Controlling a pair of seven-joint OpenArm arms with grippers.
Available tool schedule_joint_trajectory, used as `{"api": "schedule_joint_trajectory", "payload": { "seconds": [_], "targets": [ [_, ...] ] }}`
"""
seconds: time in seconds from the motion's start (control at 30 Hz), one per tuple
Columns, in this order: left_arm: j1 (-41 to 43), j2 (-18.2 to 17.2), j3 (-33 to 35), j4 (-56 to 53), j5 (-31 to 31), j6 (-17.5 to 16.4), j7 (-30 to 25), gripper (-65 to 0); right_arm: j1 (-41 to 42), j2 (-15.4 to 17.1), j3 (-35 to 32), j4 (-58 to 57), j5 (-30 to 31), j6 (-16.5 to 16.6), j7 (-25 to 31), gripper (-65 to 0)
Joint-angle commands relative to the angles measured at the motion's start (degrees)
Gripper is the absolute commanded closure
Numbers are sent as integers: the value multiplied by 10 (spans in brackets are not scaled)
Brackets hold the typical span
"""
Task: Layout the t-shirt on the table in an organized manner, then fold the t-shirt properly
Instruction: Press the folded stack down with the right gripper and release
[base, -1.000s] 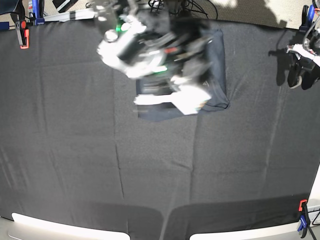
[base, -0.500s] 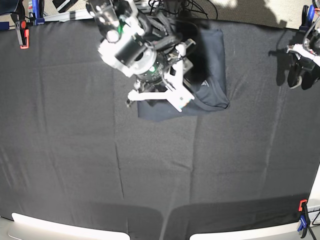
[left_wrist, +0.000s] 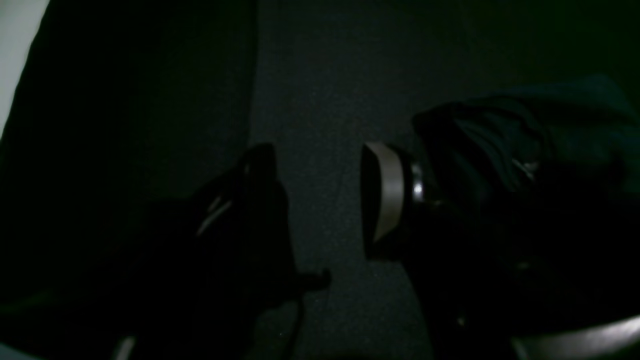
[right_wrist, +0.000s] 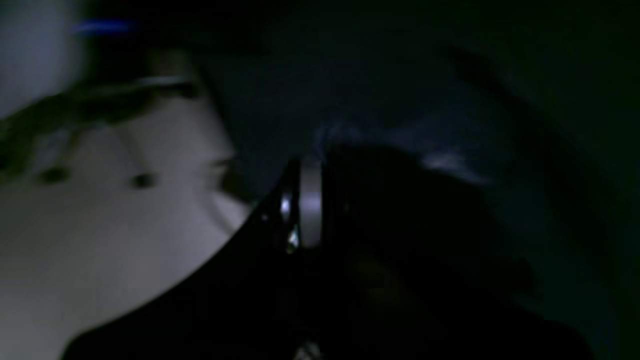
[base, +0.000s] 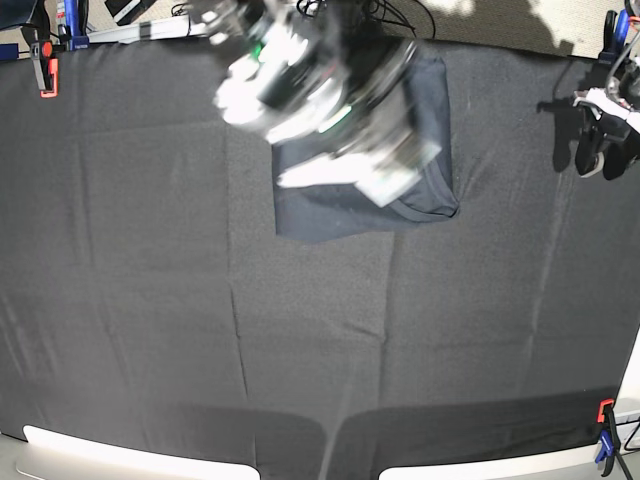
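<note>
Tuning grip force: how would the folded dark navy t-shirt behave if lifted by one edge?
The dark navy t-shirt would probably droop and unfold; its thin layers lie flat and limp. Likely light. Its slight sheen suggests it could slide on the matte black table cloth.

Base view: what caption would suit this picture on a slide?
Blurred right arm's gripper over the folded t-shirt on the black table; left gripper waits aside, open.

A plain dark navy-charcoal thin-fabric t-shirt (base: 420, 190), without print, lies partly under the blurred white-and-black right gripper (base: 385, 185), which shows green lights. Around it spreads the table (base: 150, 330) in matte black cloth. Far left of that gripper sits an orange clamp (base: 45, 75).
</note>
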Motion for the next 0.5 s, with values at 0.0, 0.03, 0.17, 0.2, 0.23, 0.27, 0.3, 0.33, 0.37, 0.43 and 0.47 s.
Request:
{"api": "schedule_joint_trajectory", "payload": {
  "seconds": [0.0, 0.03, 0.17, 0.2, 0.23, 0.27, 0.3, 0.33, 0.37, 0.43, 0.47],
  "targets": [
    [-2, -7, -4, 10, -11, -4, -16, -258, 5, -5, -13, 11, 17, 9, 21, 0],
    [-1, -7, -4, 10, -11, -4, -16, -258, 5, -5, -27, 11, 21, 12, 27, 0],
    [-1, -7, -4, 10, -11, -4, -16, -258, 5, -5, -45, 11, 24, 31, 31, -112],
    [-1, -7, -4, 10, -11, -4, -15, -258, 5, -5, -44, 11, 28, 32, 31, -157],
    [-1, -7, -4, 10, -11, -4, -16, -258, 5, -5, -44, 11, 30, 32, 33, -193],
    [-1, -7, -4, 10, -11, -4, -16, -258, 5, -5, -44, 11, 30, 32, 37, -216],
    [-2, -7, -4, 10, -11, -4, -16, -258, 5, -5, -44, 11, 30, 32, 40, -226],
    [-1, -7, -4, 10, -11, -4, -16, -258, 5, -5, -44, 11, 31, 32, 42, -227],
    [-1, -7, -4, 10, -11, -4, -16, -258, 5, -5, -44, 11, 31, 32, 45, -227],
    [-1, -7, -4, 10, -11, -4, -16, -258, 6, -5, -44, 11, 31, 32, 48, -227],
    [-2, -7, -4, 10, -11, -4, -16, -258, 7, -5, -44, 11, 28, 32, 50, -227]
  ]
}}
